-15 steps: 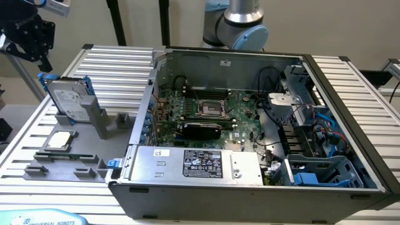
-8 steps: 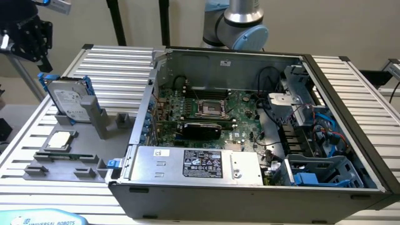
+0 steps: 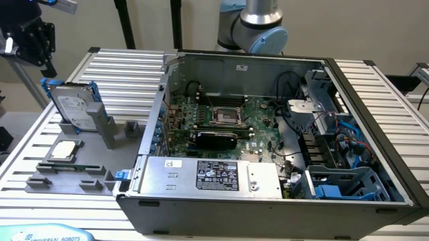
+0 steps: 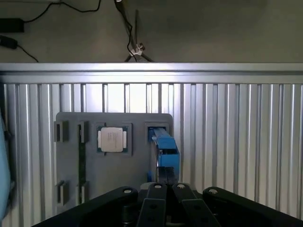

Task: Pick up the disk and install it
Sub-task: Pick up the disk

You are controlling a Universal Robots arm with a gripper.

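**Gripper.** The gripper (image 4: 165,188) has its two black fingers (image 4: 152,208) pressed together and nothing between them. In the exterior view it hangs above the far end of the grey fixture plate (image 3: 124,156), clear of everything standing on that plate. In the wrist view the fingertips line up with the blue-edged item in the plate's slot. The exterior view shows a gap between the two.

**Disk.** The disk (image 3: 72,109) stands upright on edge in a slotted post at the far end of the fixture plate. Its white label faces outward, and blue carrier rails run along its long sides. In the wrist view it is seen edge-on as a narrow blue bar (image 4: 165,150). It is not held and is not in the case.

**Other items on the fixture plate.** A square silver processor chip (image 3: 64,149) lies flat in a recess of the plate, beside the disk's post. A narrow green circuit strip (image 3: 67,166) lies in a groove nearer the plate's front edge.

**Surroundings.** The fixture plate rests on a slatted aluminium table (image 3: 127,70). An open computer case (image 3: 268,211) stands just beside the plate, on the exterior view's right. It contains a motherboard (image 3: 221,108) and a silver power supply with a black label (image 3: 214,175). The robot arm (image 3: 258,25) rises behind the case, on the side away from the plate.
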